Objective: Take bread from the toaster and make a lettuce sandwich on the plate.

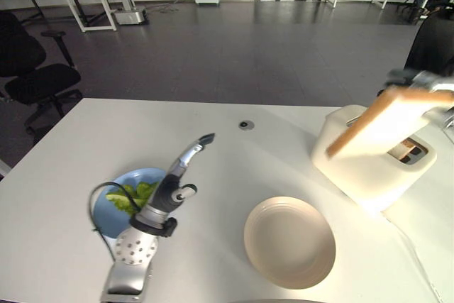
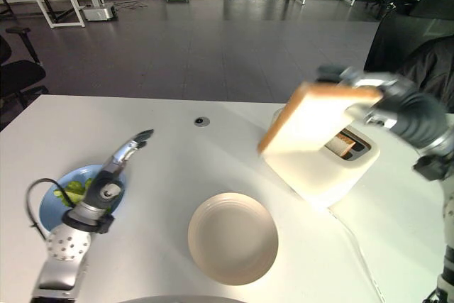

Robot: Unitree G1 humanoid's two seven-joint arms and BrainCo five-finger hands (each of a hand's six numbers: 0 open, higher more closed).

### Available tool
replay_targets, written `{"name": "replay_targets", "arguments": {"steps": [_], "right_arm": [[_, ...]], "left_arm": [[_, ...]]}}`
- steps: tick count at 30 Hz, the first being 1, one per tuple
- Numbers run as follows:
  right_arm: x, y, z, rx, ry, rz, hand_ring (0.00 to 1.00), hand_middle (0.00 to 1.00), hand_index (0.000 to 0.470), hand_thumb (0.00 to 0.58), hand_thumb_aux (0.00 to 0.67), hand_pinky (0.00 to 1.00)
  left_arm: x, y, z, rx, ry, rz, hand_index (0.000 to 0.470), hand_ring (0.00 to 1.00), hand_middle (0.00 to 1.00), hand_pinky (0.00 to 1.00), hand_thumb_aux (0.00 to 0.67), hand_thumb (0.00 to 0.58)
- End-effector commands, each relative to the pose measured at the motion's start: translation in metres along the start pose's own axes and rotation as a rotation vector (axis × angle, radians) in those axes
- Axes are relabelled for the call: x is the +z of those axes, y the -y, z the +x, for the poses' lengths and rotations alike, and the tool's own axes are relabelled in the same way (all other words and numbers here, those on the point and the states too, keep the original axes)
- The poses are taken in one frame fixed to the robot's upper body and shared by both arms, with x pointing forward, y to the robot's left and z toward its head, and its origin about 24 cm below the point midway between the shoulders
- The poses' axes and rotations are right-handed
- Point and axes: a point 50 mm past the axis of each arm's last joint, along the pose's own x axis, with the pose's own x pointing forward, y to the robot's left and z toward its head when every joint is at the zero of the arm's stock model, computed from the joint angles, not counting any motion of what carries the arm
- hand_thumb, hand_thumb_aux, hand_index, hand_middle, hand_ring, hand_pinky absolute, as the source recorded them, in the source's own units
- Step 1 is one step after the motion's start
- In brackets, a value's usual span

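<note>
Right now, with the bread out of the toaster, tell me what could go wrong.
The right hand holds the bread slice tilted, by one end, above the toaster; it could slip and fall short of the cream plate. The left hand is beside the lettuce; a careless grab could push the blue plate.

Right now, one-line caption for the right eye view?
Right hand holds a bread slice above the toaster; left hand by the lettuce; cream plate between.

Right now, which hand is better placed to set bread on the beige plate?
Right. The right hand grips the bread slice, held above the toaster, next to the beige plate. The left hand is open over the blue plate with the lettuce, farther from the bread.
</note>
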Motion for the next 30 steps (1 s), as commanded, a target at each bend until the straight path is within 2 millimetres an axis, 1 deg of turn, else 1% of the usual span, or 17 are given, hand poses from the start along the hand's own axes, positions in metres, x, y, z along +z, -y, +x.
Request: {"name": "replay_targets", "arguments": {"steps": [1,4,6,8,9,11,13,15,16,17,18,19,23,27,28,29,30], "right_arm": [[-0.023,-0.039,0.025,0.285,-0.125,-0.035,0.0,0.0,0.47,0.58,0.67,0.0],[-0.04,-0.057,0.044,0.412,-0.169,-0.07,0.0,0.0,0.47,0.58,0.67,0.0],[-0.057,-0.072,0.052,0.523,-0.229,-0.111,0.0,0.0,0.47,0.58,0.67,0.0],[-0.076,-0.083,0.057,0.616,-0.301,-0.147,0.0,0.0,0.47,0.58,0.67,0.0],[-0.084,-0.084,0.062,0.63,-0.327,-0.167,0.0,0.0,0.47,0.58,0.67,0.0],[-0.093,-0.086,0.072,0.626,-0.344,-0.193,0.0,0.0,0.47,0.58,0.67,0.0],[-0.096,-0.09,0.079,0.613,-0.335,-0.212,0.0,0.0,0.47,0.58,0.67,0.0],[-0.1,-0.095,0.084,0.604,-0.33,-0.231,0.0,0.0,0.47,0.58,0.67,0.0],[-0.101,-0.097,0.086,0.596,-0.329,-0.246,0.0,0.0,0.446,0.578,0.636,0.0],[-0.104,-0.097,0.088,0.584,-0.328,-0.261,0.0,0.0,0.289,0.494,0.413,0.0],[-0.105,-0.097,0.091,0.565,-0.328,-0.27,0.0,0.0,0.171,0.346,0.244,0.0],[-0.107,-0.096,0.094,0.536,-0.323,-0.281,0.0,0.0,0.0,0.0,0.0,0.0],[-0.104,-0.096,0.099,0.484,-0.282,-0.303,0.0,0.0,0.0,0.0,0.0,0.0],[-0.102,-0.099,0.097,0.474,-0.253,-0.299,0.0,0.0,0.0,0.0,0.0,0.0],[-0.102,-0.1,0.096,0.467,-0.25,-0.294,0.0,0.0,0.0,0.0,0.0,0.0],[-0.103,-0.1,0.095,0.459,-0.248,-0.289,0.0,0.0,0.0,0.0,0.0,0.0],[-0.104,-0.101,0.094,0.452,-0.247,-0.282,0.0,0.0,0.0,0.0,0.0,0.0]], "left_arm": [[-0.009,-0.039,-0.018,-0.028,-0.154,0.337,0.0,0.0,0.0,0.0,0.0,0.0],[-0.019,-0.06,-0.033,-0.051,-0.275,0.499,0.0,0.0,0.0,0.0,0.0,0.0],[-0.031,-0.075,-0.045,-0.096,-0.379,0.63,0.0,0.0,0.0,0.0,0.0,0.0],[-0.042,-0.088,-0.06,-0.154,-0.488,0.739,0.0,0.0,0.0,0.0,0.0,0.0],[-0.048,-0.091,-0.07,-0.196,-0.547,0.783,0.0,0.0,0.0,0.0,0.0,0.0],[-0.058,-0.091,-0.083,-0.276,-0.631,0.839,0.0,0.0,0.0,0.0,0.0,0.0],[-0.067,-0.088,-0.088,-0.346,-0.676,0.879,0.0,0.0,0.0,0.0,0.0,0.0],[-0.072,-0.085,-0.091,-0.392,-0.699,0.904,0.0,0.0,0.0,0.0,0.0,0.0],[-0.072,-0.084,-0.092,-0.405,-0.705,0.917,0.0,0.0,0.0,0.0,0.0,0.0],[-0.073,-0.083,-0.092,-0.419,-0.71,0.932,0.0,0.0,0.0,0.0,0.0,0.0],[-0.075,-0.082,-0.093,-0.429,-0.713,0.945,0.0,0.0,0.0,0.0,0.0,0.0],[-0.077,-0.08,-0.093,-0.444,-0.72,0.959,0.0,0.0,0.0,0.0,0.0,0.0],[-0.08,-0.08,-0.092,-0.463,-0.734,1.023,0.0,0.0,0.0,0.0,0.0,0.0],[-0.075,-0.074,-0.078,-0.365,-0.693,1.018,0.0,0.0,0.0,0.0,0.0,0.0],[-0.076,-0.071,-0.074,-0.347,-0.685,1.008,0.0,0.0,0.0,0.0,0.0,0.0],[-0.077,-0.068,-0.071,-0.336,-0.683,1.001,0.007,0.0,0.0,0.0,0.011,0.018],[-0.079,-0.066,-0.069,-0.325,-0.681,0.996,0.007,0.0,0.0,0.0,0.011,0.018]]}}
